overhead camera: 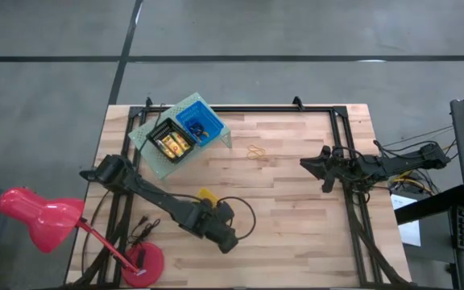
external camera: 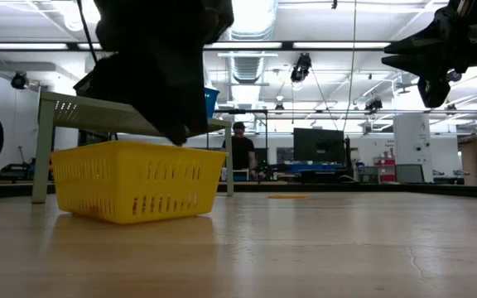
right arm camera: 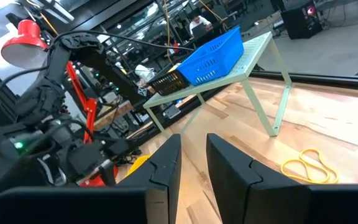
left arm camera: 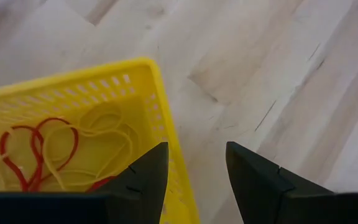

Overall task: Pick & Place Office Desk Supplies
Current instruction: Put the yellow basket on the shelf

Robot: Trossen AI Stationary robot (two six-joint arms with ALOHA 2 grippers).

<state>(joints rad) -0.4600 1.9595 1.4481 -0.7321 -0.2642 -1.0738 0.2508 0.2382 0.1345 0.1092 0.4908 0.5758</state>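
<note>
The loose rubber bands (overhead camera: 255, 151) lie flat on the worktop (overhead camera: 296, 217) between the green riser (overhead camera: 224, 137) and the right hand (overhead camera: 311, 164), which is nearer, empty and partly open, while the open left hand (overhead camera: 216, 221) hangs over the yellow bin (overhead camera: 206, 195).

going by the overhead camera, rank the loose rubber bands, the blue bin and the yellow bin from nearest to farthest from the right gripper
From the right gripper:
1. Loose rubber bands, on bare table mid-way across.
2. Blue bin, on the green riser.
3. Yellow bin, under the left arm.
</note>
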